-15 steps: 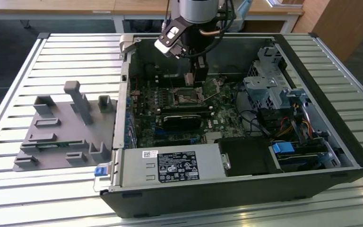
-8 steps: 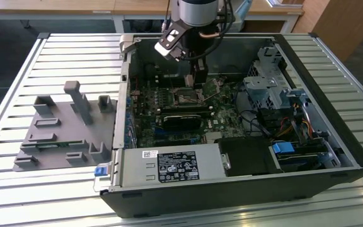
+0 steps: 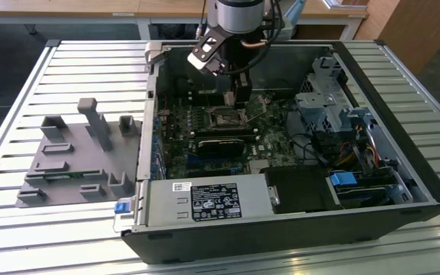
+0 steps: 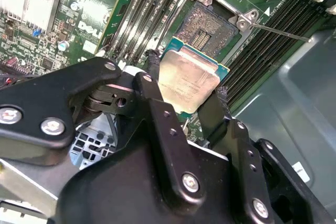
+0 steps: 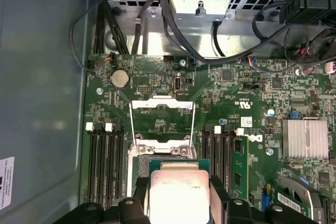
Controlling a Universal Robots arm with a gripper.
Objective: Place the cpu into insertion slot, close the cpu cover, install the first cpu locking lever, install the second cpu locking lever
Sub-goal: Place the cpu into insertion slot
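I see the gripper (image 4: 185, 77) squeezed tight on the chip (image 4: 191, 85), with a black finger (image 4: 160, 108) on each side of it. The chip's dull grey top faces the camera in both wrist views. It hangs just above the socket (image 4: 207, 24), near its edge, and is not in it yet. The socket is bare, and I can see its tiny pins.

The cover (image 5: 161, 103), a thin metal frame, is flipped up and open on the side of the socket away from the chip. A thin metal lever (image 4: 281, 31) sticks out from one corner of the socket. Long black slots (image 5: 105, 156) run along both sides of the socket on the green board (image 5: 236, 87).

In the exterior view the arm (image 3: 235, 17) reaches down into the open computer case (image 3: 403, 189), right over the socket.
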